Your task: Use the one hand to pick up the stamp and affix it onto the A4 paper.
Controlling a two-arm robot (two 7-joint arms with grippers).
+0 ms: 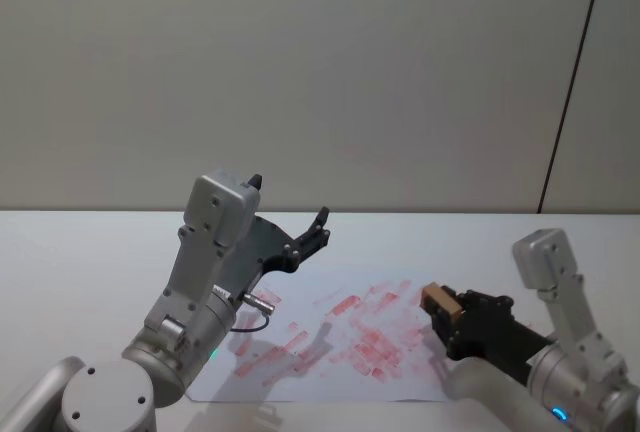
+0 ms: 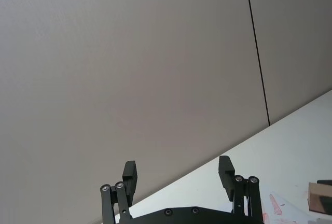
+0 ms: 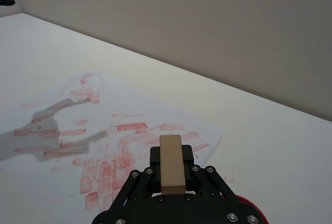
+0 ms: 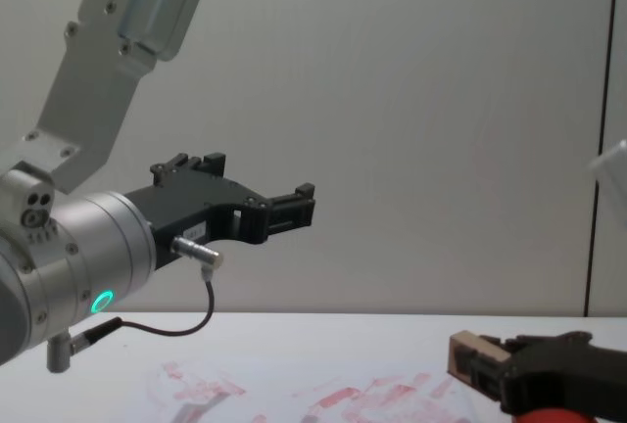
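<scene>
The stamp (image 1: 438, 301) is a pale wooden block, and my right gripper (image 1: 447, 318) is shut on it. Seen from the right wrist, the stamp (image 3: 171, 168) stands between the black fingers of the right gripper (image 3: 171, 154). It hangs a little above the right edge of the A4 paper (image 1: 340, 342), a white sheet covered in red marks (image 3: 104, 130). From the chest the stamp (image 4: 472, 354) shows low on the right. My left gripper (image 1: 318, 227) is raised high over the sheet's left part, open and holding nothing (image 2: 177, 169).
A flat red disc (image 3: 250, 212) lies on the white table (image 1: 90, 252) under my right gripper, off the sheet's right edge. The left arm's silver wrist (image 4: 88, 257) fills the near left. A plain wall stands behind the table.
</scene>
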